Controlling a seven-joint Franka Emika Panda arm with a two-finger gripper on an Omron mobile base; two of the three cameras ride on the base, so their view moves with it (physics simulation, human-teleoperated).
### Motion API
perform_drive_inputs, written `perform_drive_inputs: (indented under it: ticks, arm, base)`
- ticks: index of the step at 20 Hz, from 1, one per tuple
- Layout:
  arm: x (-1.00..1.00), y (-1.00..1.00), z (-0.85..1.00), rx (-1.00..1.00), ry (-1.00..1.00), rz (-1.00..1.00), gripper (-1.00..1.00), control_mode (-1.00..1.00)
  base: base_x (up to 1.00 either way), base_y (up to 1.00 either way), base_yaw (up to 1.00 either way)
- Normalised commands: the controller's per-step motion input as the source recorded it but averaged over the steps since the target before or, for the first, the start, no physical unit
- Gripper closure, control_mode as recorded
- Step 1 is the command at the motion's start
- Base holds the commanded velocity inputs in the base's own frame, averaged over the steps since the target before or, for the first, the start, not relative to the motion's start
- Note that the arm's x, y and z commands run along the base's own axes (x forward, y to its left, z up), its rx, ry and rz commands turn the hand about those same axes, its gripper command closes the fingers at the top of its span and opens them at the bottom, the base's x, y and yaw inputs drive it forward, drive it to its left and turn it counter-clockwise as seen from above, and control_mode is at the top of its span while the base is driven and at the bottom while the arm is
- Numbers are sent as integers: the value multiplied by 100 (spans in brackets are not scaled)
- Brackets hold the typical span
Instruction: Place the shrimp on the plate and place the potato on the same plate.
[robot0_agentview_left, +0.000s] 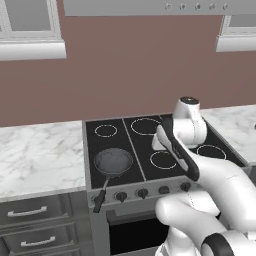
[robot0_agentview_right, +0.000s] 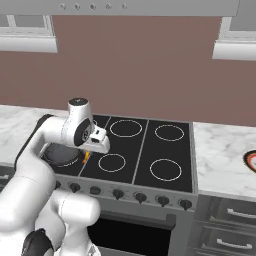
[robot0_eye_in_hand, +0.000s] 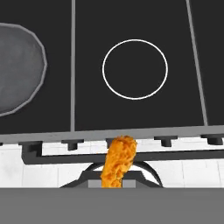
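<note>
One orange shrimp rises from the bottom of the hand view, held up off the stove; its lower end is cut off by the bottom of that view, where the fingers themselves cannot be made out. From the way it hangs there, the fingers look clamped on the shrimp. In the right base view the same piece shows as a thin orange sliver just under the gripper, over the front left part of the stove. In the left base view the gripper is hidden behind the arm's own wrist and forearm, so nothing of its grip can be read there.

The black frying pan sits on the front left burner, its long handle pointing toward the knobs; in the right base view part of it is covered by the arm, and in the hand view its grey bowl is cut by the left edge. A white burner ring lies beyond the shrimp.

At the right edge of the right base view, on the marble surface, a small arc of the plate peeks in: dark rim and orange-red ring, the rest cut off. It is well apart from the gripper.
</note>
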Motion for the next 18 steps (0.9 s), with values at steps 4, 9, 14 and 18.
perform_drive_inputs:
  ticks: [4,9,14,18]
  arm:
    - [-5,-36,49,0,0,0,100,-100]
    - [0,-21,53,0,0,0,100,-100]
    - [0,0,44,-1,0,-1,100,-100]
    - [0,11,32,-6,0,-3,100,-100]
  base:
    - [0,0,0]
    - [0,0,0]
    - [0,0,0]
    - [0,0,0]
